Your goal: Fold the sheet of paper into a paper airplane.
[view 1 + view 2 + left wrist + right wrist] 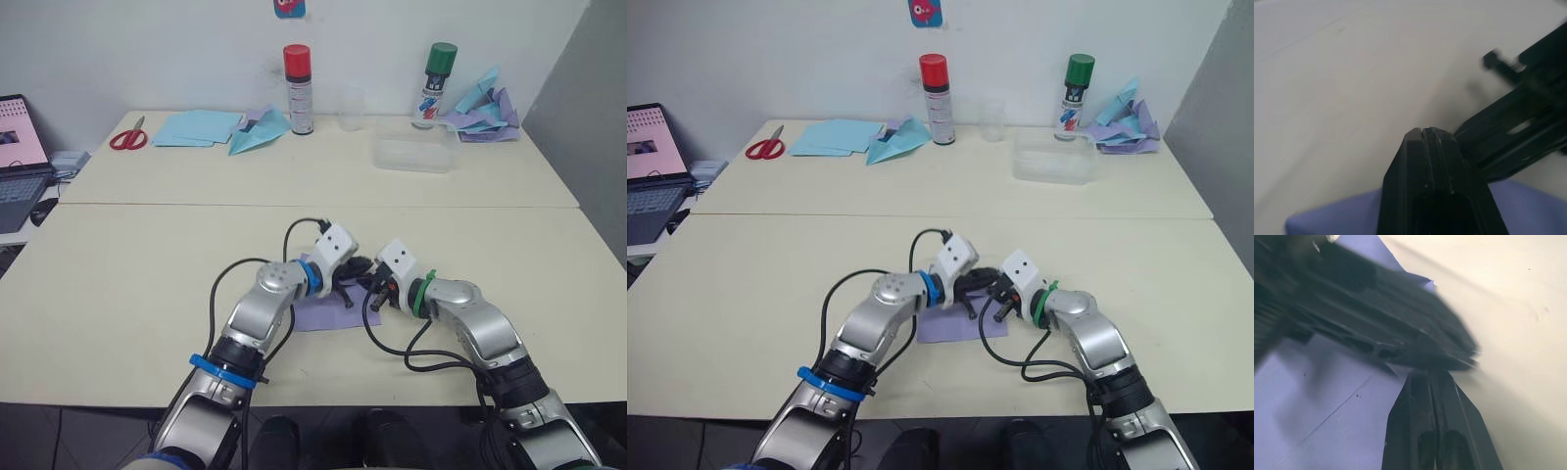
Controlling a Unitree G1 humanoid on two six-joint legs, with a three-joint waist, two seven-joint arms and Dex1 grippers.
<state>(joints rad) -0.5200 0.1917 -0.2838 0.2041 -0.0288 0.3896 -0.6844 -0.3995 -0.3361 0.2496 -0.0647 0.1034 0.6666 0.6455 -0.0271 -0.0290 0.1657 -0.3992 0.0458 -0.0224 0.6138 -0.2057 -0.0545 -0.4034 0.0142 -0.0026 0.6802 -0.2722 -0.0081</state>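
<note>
1. Left gripper [358,269] sits low over the sheet of paper [318,311], both black fingers pressed together, nothing seen between them in the left wrist view.
2. Right gripper [376,291] just beside the left one, tips nearly meeting it over the far right part of the sheet; fingers closed flat against each other in the right wrist view [1436,396].
3. Can't tell if either gripper actually pinches the paper; the tips are at the sheet's edge, contact not clear.
4. Sheet of paper is lavender, lies flat on the near table [137,294], directly under and behind both grippers, toward the robot. A faint diagonal crease shows in the right wrist view [1337,409].
5. A corner of the sheet [1422,284] looks lifted or folded just past the left gripper's finger in the right wrist view.
6. Well beyond the grippers, on the far table: red-capped spray can [298,90], green-capped spray can [437,84], clear plastic tub [412,155], clear cup [352,110].
7. Far and left of the grippers: light blue sheets [194,127], light blue paper plane [259,134], red scissors [128,137].
8. Far right of the grippers: crumpled blue and purple paper heap [486,111].
9. Laptop [20,157] at the far left edge, well apart from both grippers.
</note>
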